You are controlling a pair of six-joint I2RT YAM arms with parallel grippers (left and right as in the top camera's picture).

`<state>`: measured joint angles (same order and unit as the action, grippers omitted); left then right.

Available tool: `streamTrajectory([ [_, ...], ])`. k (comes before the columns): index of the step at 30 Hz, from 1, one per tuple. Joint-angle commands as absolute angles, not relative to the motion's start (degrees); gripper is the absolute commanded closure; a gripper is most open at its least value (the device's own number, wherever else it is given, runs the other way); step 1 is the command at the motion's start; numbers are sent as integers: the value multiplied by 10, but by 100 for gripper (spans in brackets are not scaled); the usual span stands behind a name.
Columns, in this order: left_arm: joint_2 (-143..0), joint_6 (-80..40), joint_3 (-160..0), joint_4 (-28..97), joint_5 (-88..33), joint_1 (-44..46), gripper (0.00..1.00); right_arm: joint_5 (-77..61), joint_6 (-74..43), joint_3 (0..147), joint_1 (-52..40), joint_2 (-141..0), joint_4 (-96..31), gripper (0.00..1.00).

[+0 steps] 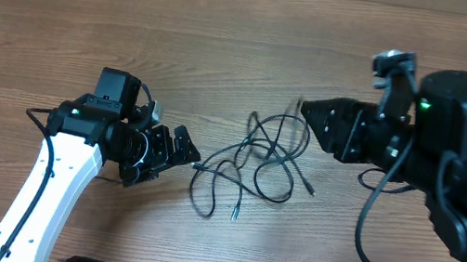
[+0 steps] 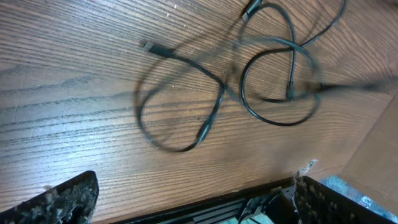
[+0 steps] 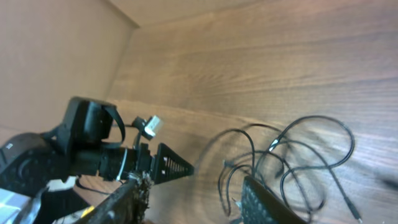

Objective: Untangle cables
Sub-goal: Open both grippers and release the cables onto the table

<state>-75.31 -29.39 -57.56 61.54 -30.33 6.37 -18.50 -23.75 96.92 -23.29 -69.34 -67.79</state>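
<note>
Tangle of thin black cables point(image 1: 257, 163) lies midway across the brown wood-grain surface point(image 1: 230, 36). Your left end effector point(image 1: 175, 154), just left of it, gapes empty. Your right end effector point(image 1: 308, 113), at its far-right edge, stands parted, gripping nothing. Likely step: letting the cables drop from your right end effector. Next, pinch one plug end.

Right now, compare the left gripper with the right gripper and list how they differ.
Left gripper stands left of the cables; right gripper stands at their upper right in the overhead view. Left gripper's jaws gape wide; right gripper's stand apart less widely. Both point at the cables, and neither clamps one that I can see.
</note>
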Motion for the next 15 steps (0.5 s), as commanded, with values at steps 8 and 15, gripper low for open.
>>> streamTrajectory([
  [8,-753,-283,-578,611,-298,64,0,-13,-240,983,-232,-708,-808,0],
  [15,-753,-283,-578,608,-291,64,0,-10,-236,963,-232,-765,-844,0],
])
